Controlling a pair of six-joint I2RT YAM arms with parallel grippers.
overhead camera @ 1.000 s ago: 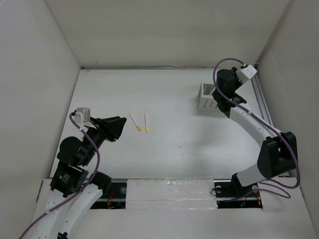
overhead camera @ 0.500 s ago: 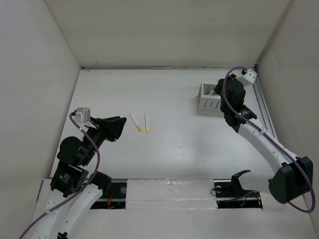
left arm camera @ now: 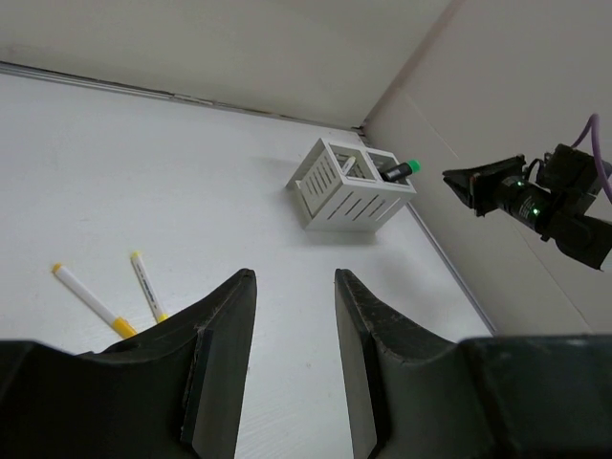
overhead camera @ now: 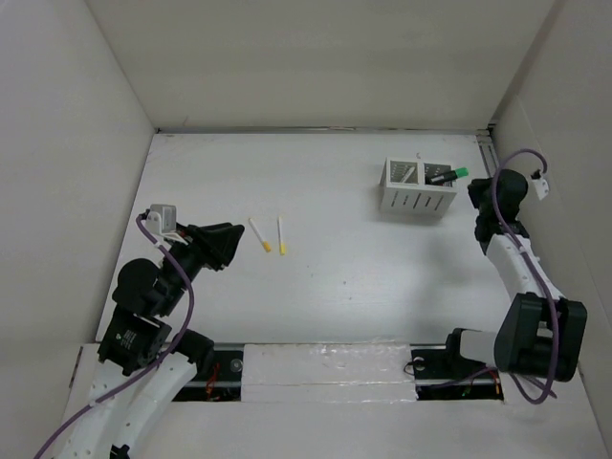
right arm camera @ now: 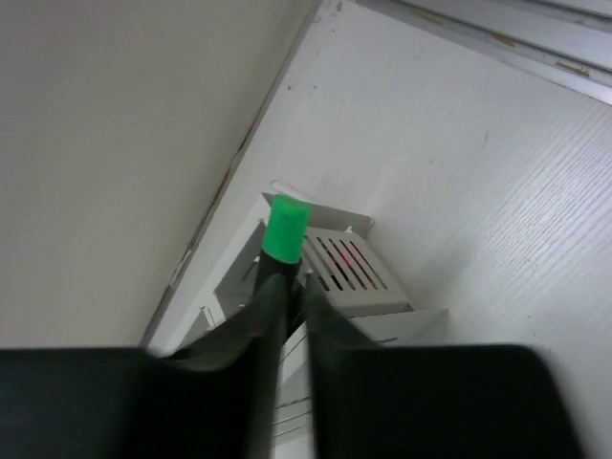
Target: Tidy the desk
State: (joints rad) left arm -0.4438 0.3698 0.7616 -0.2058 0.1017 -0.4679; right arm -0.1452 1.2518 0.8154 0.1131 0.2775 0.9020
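The desk (overhead camera: pixel 335 172) is a wide white tabletop. Near its back right stands a small white slotted box (overhead camera: pixel 416 186) with a dark marker with a green cap (overhead camera: pixel 448 177) leaning in its right compartment. My right gripper (overhead camera: pixel 472 192) hangs just right of the box, shut and empty. In the right wrist view the gripper (right arm camera: pixel 296 282) lines up with the green cap (right arm camera: pixel 285 229) beyond it. Two white pens with yellow tips (overhead camera: pixel 260 235) (overhead camera: pixel 281 234) lie left of centre. My left gripper (overhead camera: pixel 229 245) hovers open just left of them, jaws (left arm camera: pixel 295 277) bare.
White walls close in the desk on the left, back and right. A metal rail (overhead camera: pixel 500 196) runs along the right edge, behind the right arm. In the left wrist view the box (left arm camera: pixel 349 186) and the right gripper (left arm camera: pixel 459 182) sit near the far corner.
The right arm has swung off the box to the right edge and its jaws have shut. The green-capped marker now shows in the box. The left arm has not moved.
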